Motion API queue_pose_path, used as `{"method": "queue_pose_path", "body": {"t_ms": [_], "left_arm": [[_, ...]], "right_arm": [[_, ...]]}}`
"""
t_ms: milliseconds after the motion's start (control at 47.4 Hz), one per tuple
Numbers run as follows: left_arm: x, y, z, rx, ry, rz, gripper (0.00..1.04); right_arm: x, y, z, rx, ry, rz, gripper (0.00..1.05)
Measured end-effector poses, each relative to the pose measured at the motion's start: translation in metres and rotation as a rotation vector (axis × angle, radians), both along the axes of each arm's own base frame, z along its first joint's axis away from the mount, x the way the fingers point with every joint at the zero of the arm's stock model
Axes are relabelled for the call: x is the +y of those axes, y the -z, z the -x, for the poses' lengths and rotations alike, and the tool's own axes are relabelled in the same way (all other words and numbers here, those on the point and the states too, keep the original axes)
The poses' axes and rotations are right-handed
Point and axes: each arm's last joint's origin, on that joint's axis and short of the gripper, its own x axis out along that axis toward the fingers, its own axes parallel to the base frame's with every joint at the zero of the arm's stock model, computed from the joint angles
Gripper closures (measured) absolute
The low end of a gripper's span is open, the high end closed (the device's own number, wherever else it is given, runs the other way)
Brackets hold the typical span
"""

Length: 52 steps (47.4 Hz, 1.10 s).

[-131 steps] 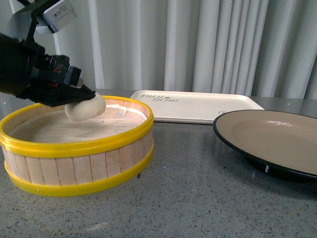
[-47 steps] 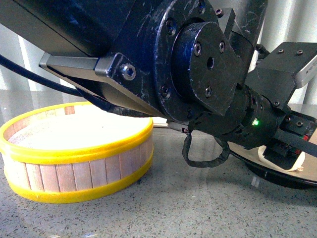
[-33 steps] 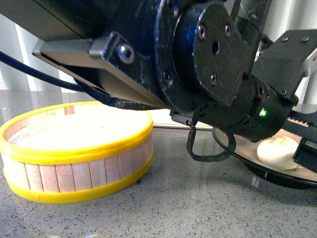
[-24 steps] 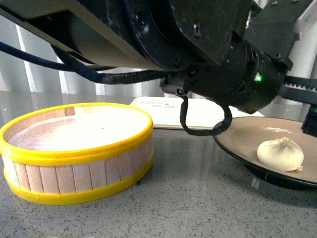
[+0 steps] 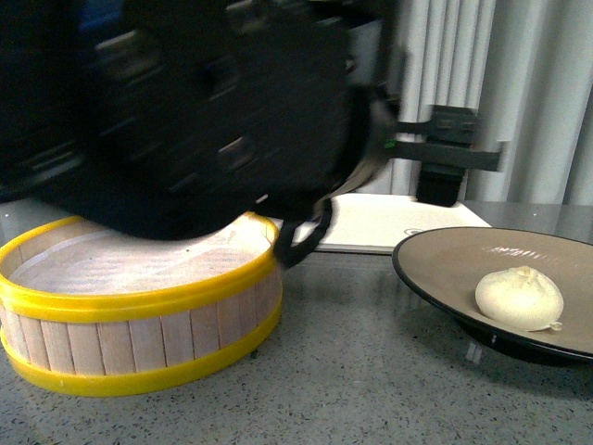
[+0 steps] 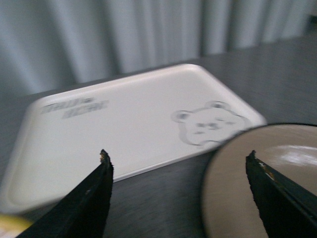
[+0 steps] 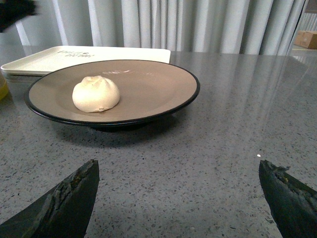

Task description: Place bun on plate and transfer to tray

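Left arm (image 5: 185, 120): large black mass, heavily blurred, filling the upper left of the front view at about 10 o'clock from the robot, above the steamer basket and hiding part of its far rim.
Left gripper (image 6: 177, 154): spread wide and empty, with two dark fingertips (image 6: 101, 171) well apart, touching nothing, hanging over the tray's near edge and the plate's rim.
Steamer basket (image 5: 139, 334): round, at 10 o'clock, with pale wooden slats between yellow bands and a pale liner inside.
Tray (image 5: 389, 218): flat off-white rectangle at 12 to 1 o'clock on the far side of the table, with dark lettering at one end and a bear drawing at the corner nearest the plate.
Plate (image 5: 445, 269): wide and shallow, at 2 o'clock, grey-beige inside with a black rim, just in front of the tray; cannot tell whether touching it.
Bun (image 5: 519, 298): cream-white with a pleated top, resting upright on the plate a little off centre, toward about 8 o'clock, clear of both grippers.
Right gripper (image 7: 178, 166): released wide, holding nothing, its dark tips low over the table on the near side of the plate and apart from it.
Table (image 5: 371, 371): grey speckled surface, slightly glossy.
Room: pale pleated curtains (image 5: 528, 93) across 12 o'clock, with a brown box (image 7: 307, 38) at the far edge of the right wrist view.
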Motion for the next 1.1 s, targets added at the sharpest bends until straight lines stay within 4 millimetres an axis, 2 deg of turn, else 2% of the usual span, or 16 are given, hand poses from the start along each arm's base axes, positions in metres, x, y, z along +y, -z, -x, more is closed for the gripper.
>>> {"method": "queue_pose_path", "body": {"t_ms": [21,63,190,253,295,380,528,612,823,1097], "left_arm": [[0.015,0.005,0.007,-0.02,-0.109,0.026,0.32],[0.037,0.009,0.017,-0.04,-0.2,0.055,0.39],[0.11,0.027,0.055,-0.07,-0.295,0.095,0.66],[0.13,0.041,0.068,-0.054,-0.308,0.09,0.77],[0.136,0.048,0.075,-0.043,-0.299,0.085,0.82],[0.153,0.065,0.096,-0.02,-0.263,0.073,1.0],[0.184,0.08,0.124,-0.021,-0.284,0.078,1.01],[0.196,0.087,0.137,-0.022,-0.282,0.079,1.01],[0.213,0.098,0.163,-0.021,-0.284,0.079,1.01],[0.224,0.107,0.184,-0.021,-0.285,0.08,1.01]], "right_arm": [[0.0,0.0,0.0,0.0,0.0,0.0,0.08],[0.0,0.0,0.0,0.0,0.004,0.0,0.08],[0.0,0.0,0.0,-0.001,-0.001,0.0,0.08],[0.0,0.0,0.0,-0.001,0.0,0.0,0.08],[0.0,0.0,0.0,-0.001,0.0,0.0,0.08],[0.0,0.0,0.0,-0.001,0.001,0.0,0.08],[0.0,0.0,0.0,-0.001,0.0,0.0,0.08],[0.0,0.0,0.0,-0.001,0.0,0.0,0.08],[0.0,0.0,0.0,-0.001,0.0,0.0,0.08],[0.0,0.0,0.0,-0.001,0.0,0.0,0.08]]}}
